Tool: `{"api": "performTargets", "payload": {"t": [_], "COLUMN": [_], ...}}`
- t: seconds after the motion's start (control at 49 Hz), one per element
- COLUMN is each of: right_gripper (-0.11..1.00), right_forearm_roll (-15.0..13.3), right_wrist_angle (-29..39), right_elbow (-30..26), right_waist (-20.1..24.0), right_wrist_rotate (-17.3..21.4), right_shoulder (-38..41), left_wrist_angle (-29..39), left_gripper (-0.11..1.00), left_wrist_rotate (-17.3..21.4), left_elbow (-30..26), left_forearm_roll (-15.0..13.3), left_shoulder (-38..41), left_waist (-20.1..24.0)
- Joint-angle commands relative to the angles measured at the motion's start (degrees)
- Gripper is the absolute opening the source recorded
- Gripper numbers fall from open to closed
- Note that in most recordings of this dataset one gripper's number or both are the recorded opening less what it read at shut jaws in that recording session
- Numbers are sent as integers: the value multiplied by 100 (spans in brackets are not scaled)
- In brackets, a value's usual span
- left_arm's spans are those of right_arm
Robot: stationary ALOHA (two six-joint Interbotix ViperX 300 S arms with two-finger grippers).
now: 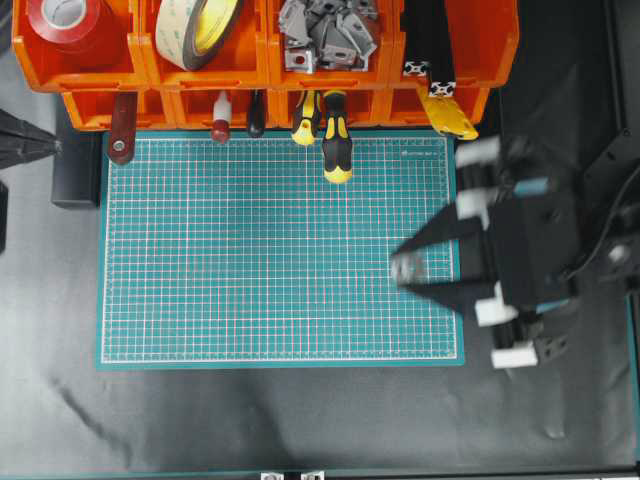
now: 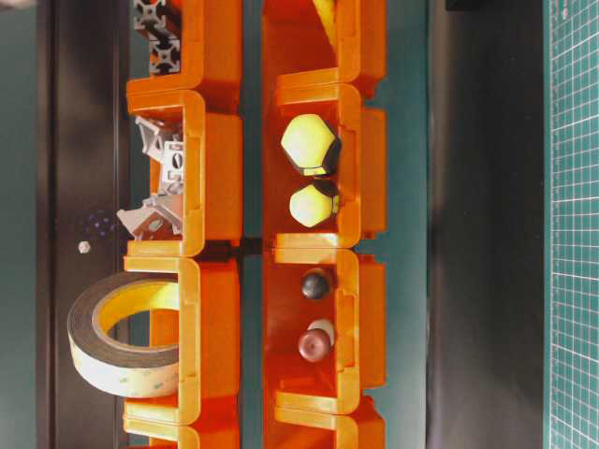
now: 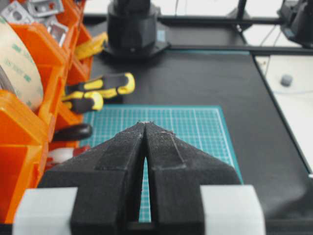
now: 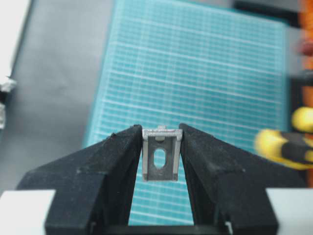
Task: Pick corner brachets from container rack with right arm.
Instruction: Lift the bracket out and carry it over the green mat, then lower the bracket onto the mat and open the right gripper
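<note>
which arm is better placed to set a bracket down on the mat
Right: its pincer already grips a corner bracket above the green mat. The left pincer is shut and empty.

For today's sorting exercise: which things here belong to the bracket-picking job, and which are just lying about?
Job:
- bracket held in right gripper
- brackets in bin
- rack

Lying about:
- red tape
- tape roll
- screwdrivers
- black bars
- mat
- left gripper, shut
</note>
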Motion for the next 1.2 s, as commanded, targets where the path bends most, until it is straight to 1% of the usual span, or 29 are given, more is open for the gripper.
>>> {"api": "performTargets", "payload": {"t": [0.0,0.102,0.184,0.306,0.388,0.429,0.653,0.714,0.776,0.857,0.939,1.184], "right_gripper": [24,24,24,24,24,24,24,24,24,24,24,24], "right_forearm_roll": [-18,-18,-18,-53,-158,-246,-1125,-1301,-1415,-1521,-1564,-1564], "right_wrist_angle": [-659,-791,-791,-817,-809,-817,-835,-835,-844,-861,-914,-1178], "right_elbow": [378,633,712,633,510,422,-79,-185,-264,-352,-369,-334], "right_waist": [97,123,114,114,123,114,26,-18,-79,-167,-246,-378], "right_wrist_rotate": [237,413,431,413,413,404,413,404,404,404,404,431], "right_shoulder": [53,325,624,1160,1547,1749,2751,2918,3050,3155,3190,3217], "left_wrist_angle": [-26,-26,-26,-26,-26,-26,-88,-97,-105,-105,-97,-79], "left_gripper": [0,0,0,0,0,0,0,0,0,0,0,0], "left_wrist_rotate": [-18,-35,-70,-220,-290,-308,-352,-360,-360,-360,-360,-369], "left_elbow": [-193,-193,-185,-202,-202,-211,-185,-176,-176,-176,-176,-176], "left_forearm_roll": [18,18,18,18,18,18,18,18,18,18,18,18], "left_shoulder": [0,9,9,-9,-44,-53,132,176,176,158,132,123], "left_waist": [-62,-105,-158,-158,-158,-158,-176,-176,-185,-185,-185,-176]}}
